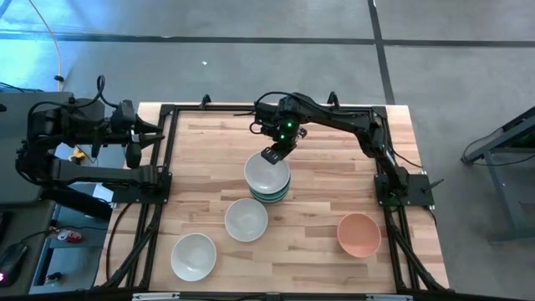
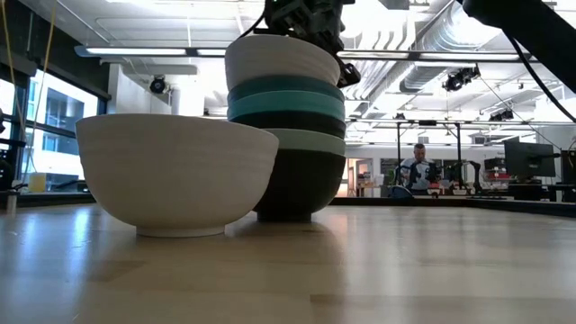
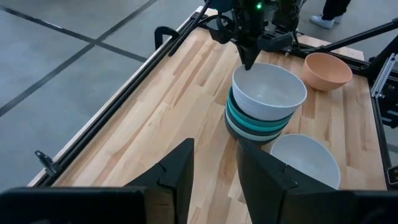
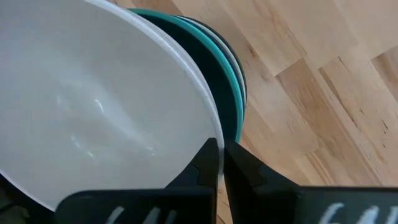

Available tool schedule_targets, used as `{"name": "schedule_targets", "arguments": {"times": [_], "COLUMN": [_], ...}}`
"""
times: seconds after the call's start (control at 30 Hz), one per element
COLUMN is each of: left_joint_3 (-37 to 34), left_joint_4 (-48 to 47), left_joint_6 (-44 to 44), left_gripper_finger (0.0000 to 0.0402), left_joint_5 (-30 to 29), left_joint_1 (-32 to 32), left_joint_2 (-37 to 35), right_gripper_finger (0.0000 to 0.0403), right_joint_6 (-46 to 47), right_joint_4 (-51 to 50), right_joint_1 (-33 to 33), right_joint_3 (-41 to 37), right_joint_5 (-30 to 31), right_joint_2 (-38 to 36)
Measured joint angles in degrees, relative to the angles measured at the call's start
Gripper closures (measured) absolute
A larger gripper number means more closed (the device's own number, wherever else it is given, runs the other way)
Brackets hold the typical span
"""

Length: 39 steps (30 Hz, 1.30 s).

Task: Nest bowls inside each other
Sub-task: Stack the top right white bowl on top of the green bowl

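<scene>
Right gripper (image 1: pixel 272 155) is pinched shut on the far rim of the top white bowl (image 1: pixel 266 173), one finger inside the wall and one outside, as the right wrist view shows. This bowl sits tilted on the stack (image 3: pixel 258 124), not seated level.

Step in hand, as I judge it: setting this white bowl into the stack. To do it well, bring the rim level before letting go, keep it centred over the teal bowl (image 2: pixel 288 101) below, and lift straight up on release so the finger inside does not drag the bowl or tip the stack.

Left gripper (image 3: pixel 214 171) waits at the table's (image 1: pixel 209 150) left edge, fingers partly apart, holding nothing.

Containers:
- Stack, table centre: white on top, then teal bands, a dark bowl, a pale mint rim and a dark bowl at the base, seen from the low view. Exact count cannot be told. Top bowl's inside is bare.
- Second white bowl (image 1: pixel 246 219): just beside the stack, nearer the front edge; touching or not, cannot tell. Empty.
- Third white bowl (image 1: pixel 193 256): front left, apart. Empty.
- Salmon pink bowl (image 1: pixel 359 234): front right, well apart. Empty.

Three loose bowls remain to nest.
</scene>
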Motion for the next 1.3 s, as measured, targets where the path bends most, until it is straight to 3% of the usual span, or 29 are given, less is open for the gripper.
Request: {"name": "schedule_targets", "arguments": {"times": [0.5,0.87,1.3], "left_joint_3": [0.0,0.0,0.0], "left_joint_4": [0.0,0.0,0.0], "left_joint_6": [0.0,1.1,0.9], "left_gripper_finger": [0.0291,0.0291,0.0291], "left_joint_5": [0.0,0.5,-0.1], "left_joint_1": [0.0,0.0,0.0], "left_joint_2": [0.0,0.0,0.0], "right_gripper_finger": [0.0403,0.0403,0.0403], "right_joint_6": [0.1,-0.5,-0.3], "right_joint_4": [0.1,0.0,0.1], "right_joint_1": [1.7,3.4,3.1], "right_joint_3": [-0.1,-8.8,-2.1], "right_joint_5": [2.9,2.1,5.5], "right_joint_2": [0.0,-0.1,-0.1]}}
